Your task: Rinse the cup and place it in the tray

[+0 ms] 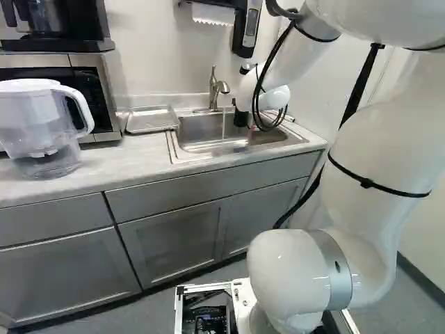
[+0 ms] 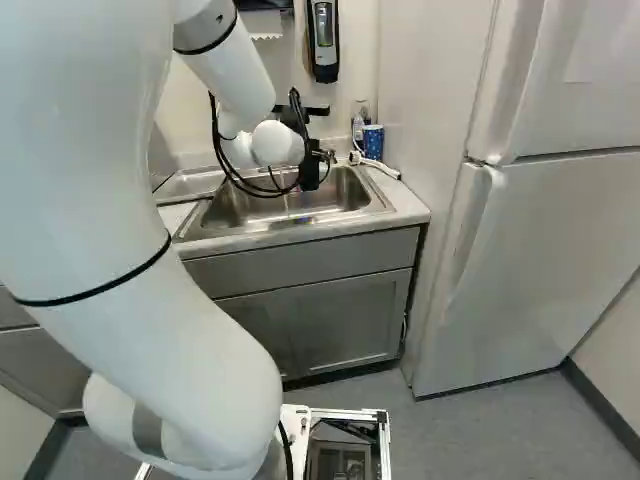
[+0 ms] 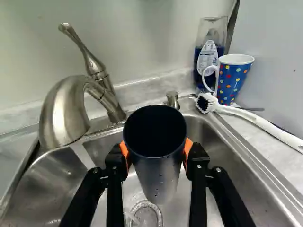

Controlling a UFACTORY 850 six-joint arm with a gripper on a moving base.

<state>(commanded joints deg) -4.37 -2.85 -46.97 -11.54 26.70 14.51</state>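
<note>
Cup [image 3: 158,177]: dark and tapering, it is grasped between the fingers [image 3: 196,163], an orange pad [image 3: 188,147] pressing on either side just below the rim. It hangs over the sink [image 1: 198,129], mouth up and base toward the drain [image 3: 147,215], its long axis roughly upright; the wrist view does not settle any slight lean.

What matters is where the cup stands against the water. The faucet [image 3: 61,113] is running, and its stream [image 1: 224,126] falls beside the cup, on the side toward the tray [image 1: 151,119], apart from the open mouth. Drops cling to the outer wall; whether the inside is rinsed, I cannot tell.

If rinsing remains, I judge a short sideways shift toward the stream is due, mouth kept up, with care not to knock the spout. If it is done, the cup wants tipping out, then lifting past the faucet to the tray, which sits on the tabletop [image 1: 132,163] beyond the stream. Wet walls could slip in the pads.
</note>
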